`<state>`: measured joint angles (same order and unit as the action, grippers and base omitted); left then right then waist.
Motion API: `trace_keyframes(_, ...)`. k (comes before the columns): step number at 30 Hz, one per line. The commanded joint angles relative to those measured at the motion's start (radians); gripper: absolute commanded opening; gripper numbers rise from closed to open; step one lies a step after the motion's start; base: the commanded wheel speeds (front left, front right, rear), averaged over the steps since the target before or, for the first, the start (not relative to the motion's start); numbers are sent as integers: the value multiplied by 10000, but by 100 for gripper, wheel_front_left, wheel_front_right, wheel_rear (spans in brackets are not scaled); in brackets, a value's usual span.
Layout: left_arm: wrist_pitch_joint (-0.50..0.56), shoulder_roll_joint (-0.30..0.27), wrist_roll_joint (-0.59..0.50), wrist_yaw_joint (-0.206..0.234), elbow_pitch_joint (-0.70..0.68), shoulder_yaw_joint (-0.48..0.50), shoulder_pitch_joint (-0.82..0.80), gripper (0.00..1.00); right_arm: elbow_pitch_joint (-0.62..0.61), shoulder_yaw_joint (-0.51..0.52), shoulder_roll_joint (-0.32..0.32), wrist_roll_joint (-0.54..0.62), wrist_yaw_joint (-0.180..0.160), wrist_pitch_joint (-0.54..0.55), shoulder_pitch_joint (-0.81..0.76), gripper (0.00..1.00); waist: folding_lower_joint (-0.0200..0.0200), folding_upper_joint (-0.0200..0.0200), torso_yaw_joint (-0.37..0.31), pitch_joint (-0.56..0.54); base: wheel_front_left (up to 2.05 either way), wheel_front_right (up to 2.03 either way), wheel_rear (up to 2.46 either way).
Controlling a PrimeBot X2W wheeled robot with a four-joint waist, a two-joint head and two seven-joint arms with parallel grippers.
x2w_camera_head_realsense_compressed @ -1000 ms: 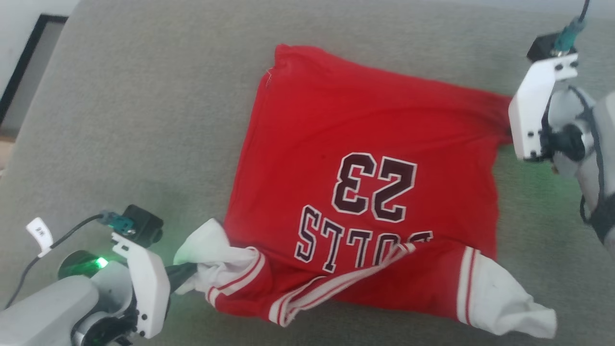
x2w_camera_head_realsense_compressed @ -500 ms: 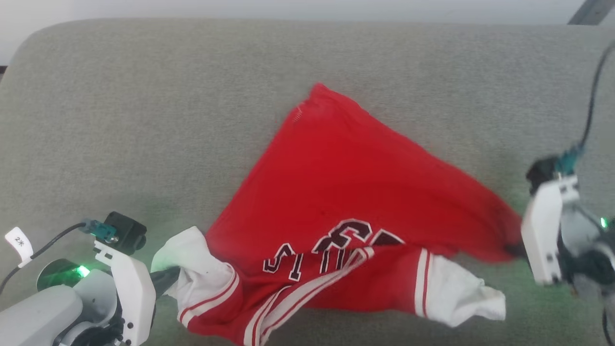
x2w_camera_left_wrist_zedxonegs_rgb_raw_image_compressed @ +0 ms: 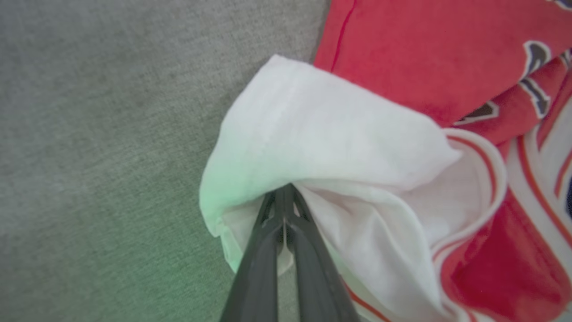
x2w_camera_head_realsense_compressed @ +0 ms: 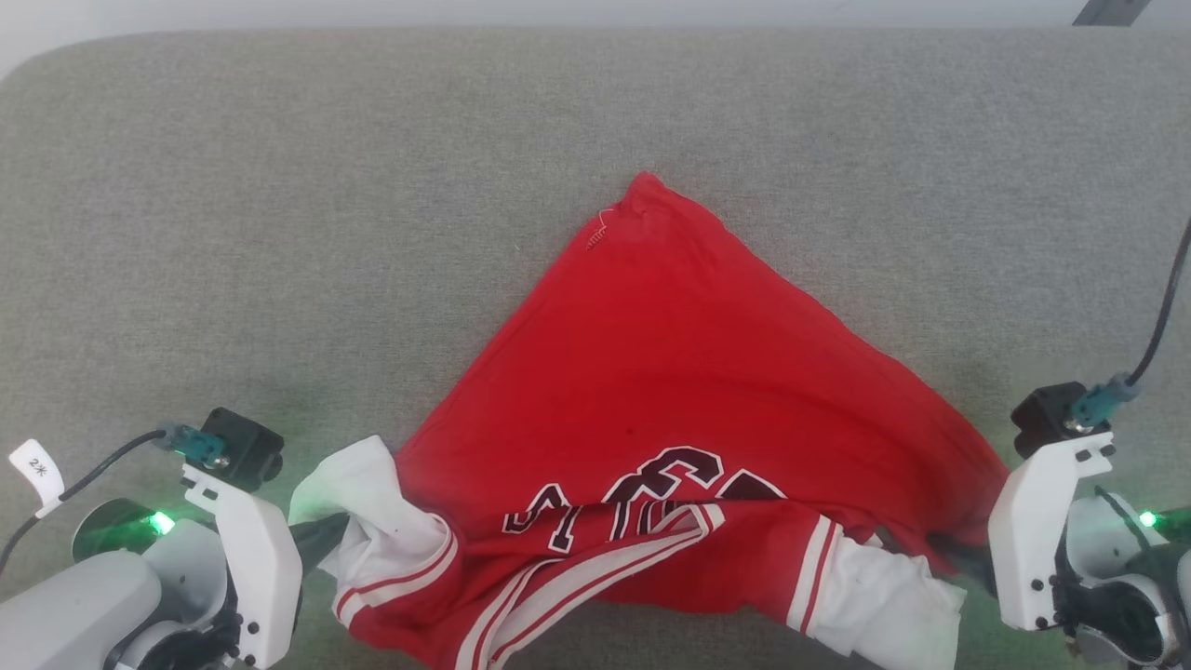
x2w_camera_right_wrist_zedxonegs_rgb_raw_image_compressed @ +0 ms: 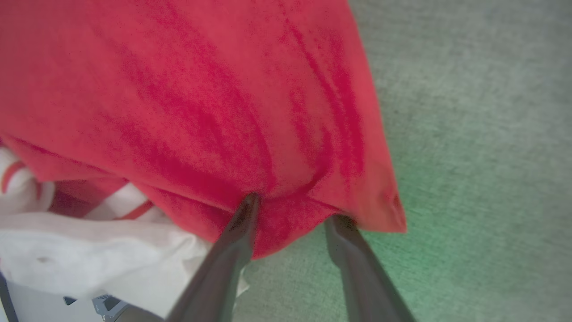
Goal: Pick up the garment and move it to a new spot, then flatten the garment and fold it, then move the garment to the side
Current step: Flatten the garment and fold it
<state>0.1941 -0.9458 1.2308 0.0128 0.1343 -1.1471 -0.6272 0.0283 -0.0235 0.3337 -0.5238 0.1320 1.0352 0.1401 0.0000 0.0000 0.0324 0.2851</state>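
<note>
Right, risks first. The garment (x2w_camera_head_realsense_compressed: 689, 372) lies on the near side of the grey fabric tabletop (x2w_camera_head_realsense_compressed: 279, 233), pulled into a rough triangle w/ its far corner (x2w_camera_head_realsense_compressed: 642, 200) pointing away from the robot & the dark lettering (x2w_camera_head_realsense_compressed: 651, 484) half buried under a striped fold. The left gripper (x2w_camera_left_wrist_zedxonegs_rgb_raw_image_compressed: 284, 197) is clenched on the white sleeve end (x2w_camera_left_wrist_zedxonegs_rgb_raw_image_compressed: 321, 125). The right gripper (x2w_camera_right_wrist_zedxonegs_rgb_raw_image_compressed: 295, 208) has its jaws apart & pinches nothing, but the red hem corner (x2w_camera_right_wrist_zedxonegs_rgb_raw_image_compressed: 384, 210) drapes over only one tip; the other lies on top of the cloth.

What could go wrong, IMO:
- Hem catches on a right tip when that arm backs off, so the thin cloth gets dragged & the lay is spoiled. Lift clear before pulling away.
- Left side pulls alone w/ the right side loose: garment pivots, skews more, sleeve stretches.
- Shape is lopsided; folding from here prob. locks in creases. Flatten first.
- Other sleeve end (x2w_camera_head_realsense_compressed: 884, 605) is bunched just beside the right gripper, easy to grab by mistake.

Edges & room: the tabletop's far edge (x2w_camera_head_realsense_compressed: 595, 35) is well apart from the garment, w/ lots of bare grey beyond & to both sides, so there's space to spread it or shift it sideways. Near edge can't be seen. The garment's lower folds run out of the head view's bottom, so can't tell how close they sit to a drop.
</note>
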Motion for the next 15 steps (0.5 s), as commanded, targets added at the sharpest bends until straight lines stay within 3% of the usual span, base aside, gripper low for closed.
trace_keyframes(1,-28,50,-75,-32,53,-18,-14,0,142,26,-65,231,-25,32,-263,100,0,0,10,-35,0,0,0)
trace_keyframes(9,-63,218,-67,-63,58,-94,98,0,-2102,301,-161,569,-13,224,355,100,0,0,246,-263,0,0,0)
trace_keyframes(15,-74,458,-111,-138,141,-142,15,0,-2391,-459,-170,668,-11,-215,1585,100,0,0,603,-260,0,0,0)
